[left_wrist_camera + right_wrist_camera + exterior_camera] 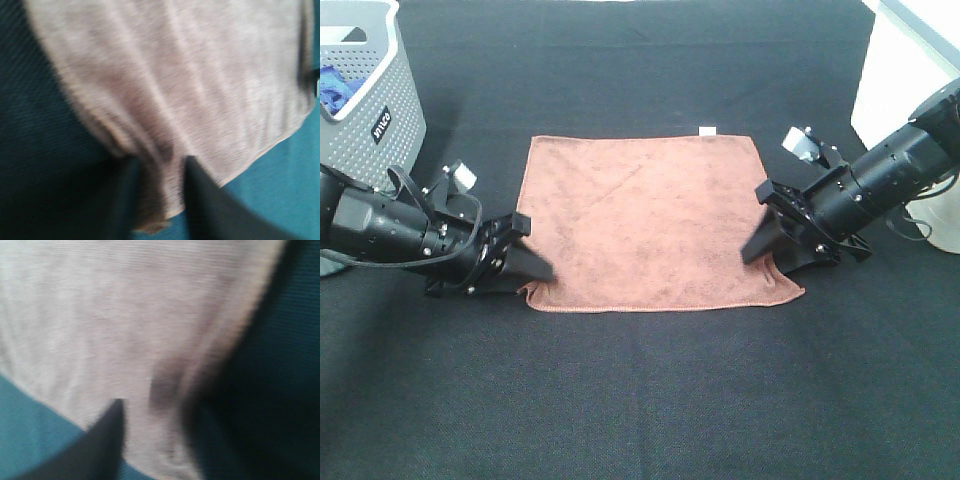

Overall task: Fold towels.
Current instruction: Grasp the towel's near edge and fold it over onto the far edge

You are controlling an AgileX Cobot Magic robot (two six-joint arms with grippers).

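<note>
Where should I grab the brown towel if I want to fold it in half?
Pinch the towel at its two near corners, coming in from the left and right sides. It lies flat on the black table, so only its edges lift easily, and the left gripper and right gripper sit at those corners.

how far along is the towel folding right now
Done: nothing folded; the towel lies flat, fully spread. In hand: the left end effector and right end effector each straddle a near corner, cloth between the jaws; a firm grip cannot be confirmed. Left: likely lifting that edge over to the far edge, then any further folds.
</note>
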